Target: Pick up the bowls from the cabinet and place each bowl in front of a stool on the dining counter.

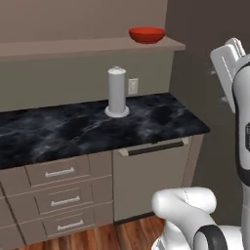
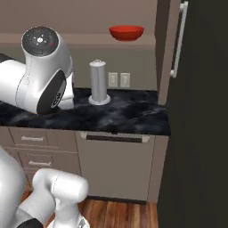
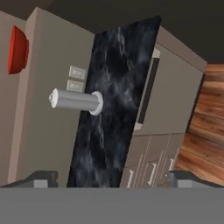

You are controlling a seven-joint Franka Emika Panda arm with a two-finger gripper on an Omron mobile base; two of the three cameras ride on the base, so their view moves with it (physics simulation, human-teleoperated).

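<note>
- Left base view: a red bowl point(image 1: 147, 34) sits near the right end of the taupe cabinet ledge point(image 1: 73, 47). Below it, a grey paper-towel holder point(image 1: 117, 93) stands upright on the black marble counter point(image 1: 73, 129); drawers with metal handles point(image 1: 59, 172) lie underneath, and a wall outlet point(image 1: 133, 86) sits just beside the holder.
- Right base view: this side adds a tall dark unit with a long vertical handle point(image 2: 179, 40) at the right and a second outlet plate point(image 2: 125, 79). The bowl point(image 2: 127, 32) is on the ledge above the holder point(image 2: 98, 83).
- Hand view: the picture is rolled sideways. The gripper point(image 3: 112, 179) has its jaws spread wide with nothing between them. The bowl point(image 3: 17, 50) lies far off at the upper left, well apart from the fingertips point(image 3: 41, 178), with the holder point(image 3: 74, 100) and counter point(image 3: 113, 100) between.
</note>
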